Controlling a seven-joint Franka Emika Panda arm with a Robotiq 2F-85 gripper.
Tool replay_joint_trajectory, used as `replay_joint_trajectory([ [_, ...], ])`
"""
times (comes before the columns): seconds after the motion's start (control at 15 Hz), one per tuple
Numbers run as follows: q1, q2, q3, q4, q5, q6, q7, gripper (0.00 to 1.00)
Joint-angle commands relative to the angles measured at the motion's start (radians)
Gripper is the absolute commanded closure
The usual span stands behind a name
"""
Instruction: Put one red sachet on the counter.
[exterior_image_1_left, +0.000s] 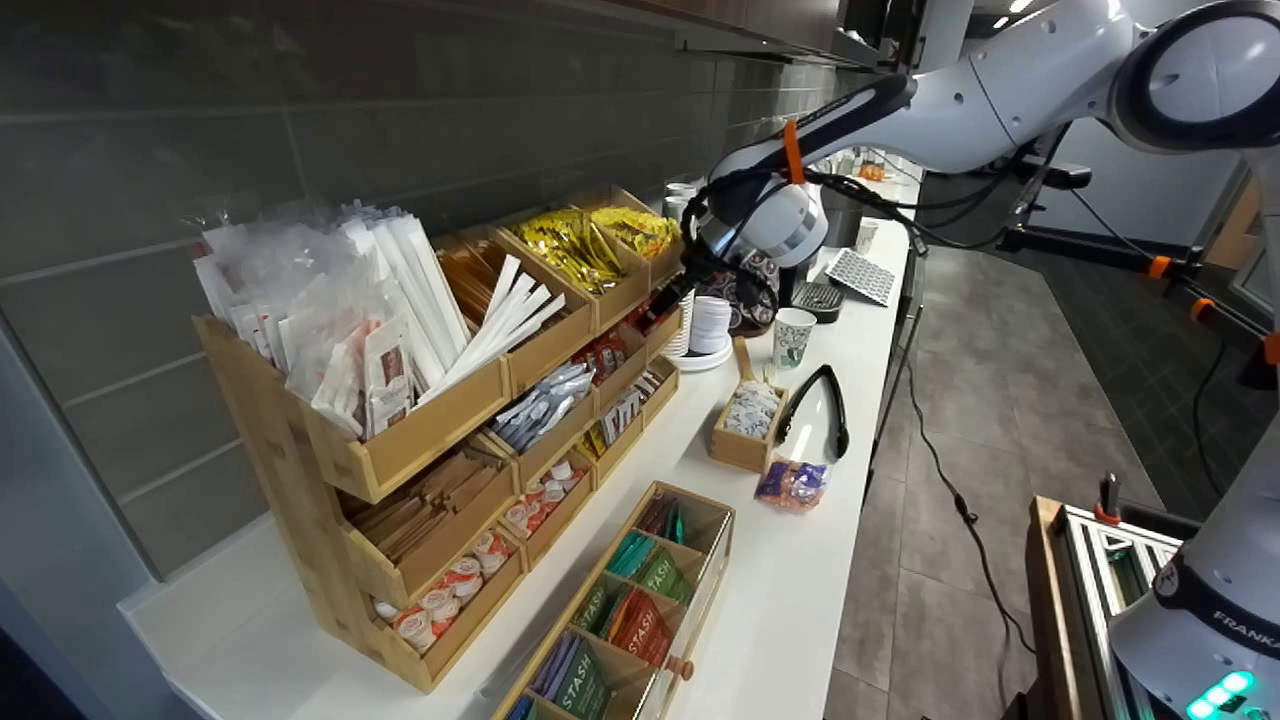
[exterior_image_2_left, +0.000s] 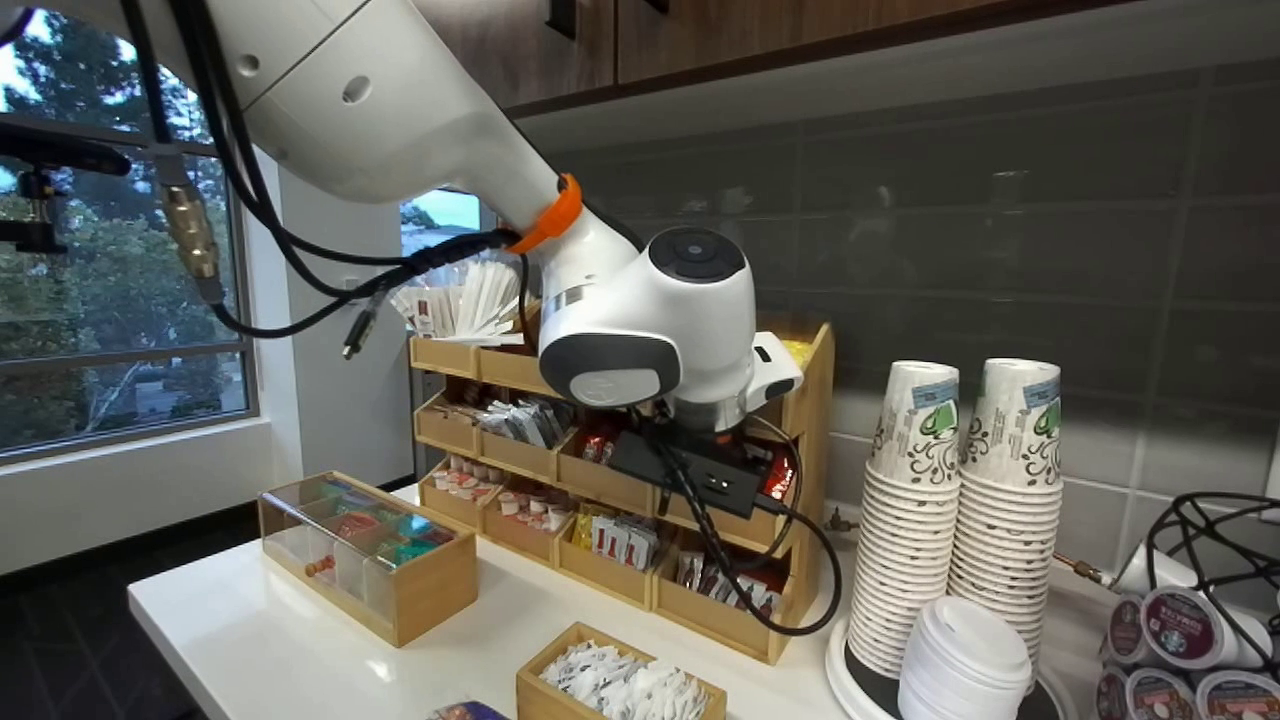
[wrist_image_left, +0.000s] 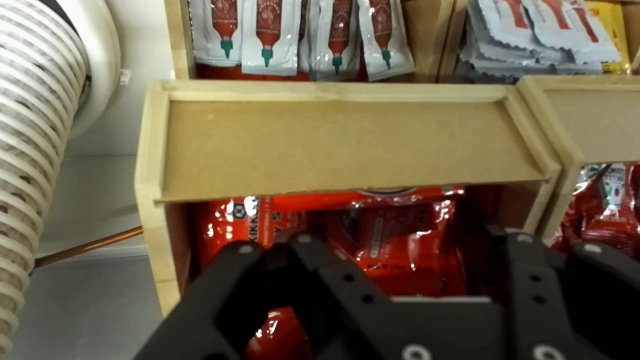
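Several red sachets (wrist_image_left: 390, 245) lie in a wooden compartment of the rack in the wrist view. Red packets also show in that bin in an exterior view (exterior_image_2_left: 781, 476). My gripper (wrist_image_left: 395, 236) reaches into this compartment with its fingers spread apart, over and among the red sachets. I see nothing held between the fingers, but the lowest tips are dark and blurred. In both exterior views the gripper body (exterior_image_1_left: 668, 300) (exterior_image_2_left: 690, 470) is at the right end of the rack's middle tier, and its fingertips are hidden there. The white counter (exterior_image_1_left: 790, 580) (exterior_image_2_left: 420, 670) runs below the rack.
The tiered wooden rack (exterior_image_1_left: 265, 480) has a front panel (wrist_image_left: 345, 142) close before the fingers. Ketchup packets (wrist_image_left: 612, 200) fill the neighbouring bin. Cup stacks (exterior_image_2_left: 905, 530) (wrist_image_left: 35, 165) stand beside the rack. A tea box (exterior_image_2_left: 440, 590) and a box of white packets (exterior_image_1_left: 738, 448) stand in front.
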Motion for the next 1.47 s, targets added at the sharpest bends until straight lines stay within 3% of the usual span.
replay_joint_trajectory([
  [0.0, 0.001, 0.022, 0.008, 0.021, 0.007, 0.024, -0.017, 0.54],
  [0.13, 0.0, 0.022, 0.009, 0.024, 0.009, 0.022, -0.018, 0.59],
  [0.27, -0.001, 0.02, 0.01, 0.026, 0.011, 0.021, -0.018, 0.55],
  [0.47, -0.003, 0.018, 0.011, 0.026, 0.012, 0.02, -0.019, 0.58],
  [0.87, -0.005, 0.016, 0.013, 0.026, 0.014, 0.018, -0.02, 0.87],
  [1.0, -0.006, 0.012, 0.015, 0.024, 0.017, 0.016, -0.022, 0.82],
  [1.33, -0.015, -0.002, 0.025, 0.016, 0.027, 0.01, -0.03, 0.9],
  [1.4, -0.018, -0.007, 0.029, 0.014, 0.031, 0.009, -0.033, 0.96],
])
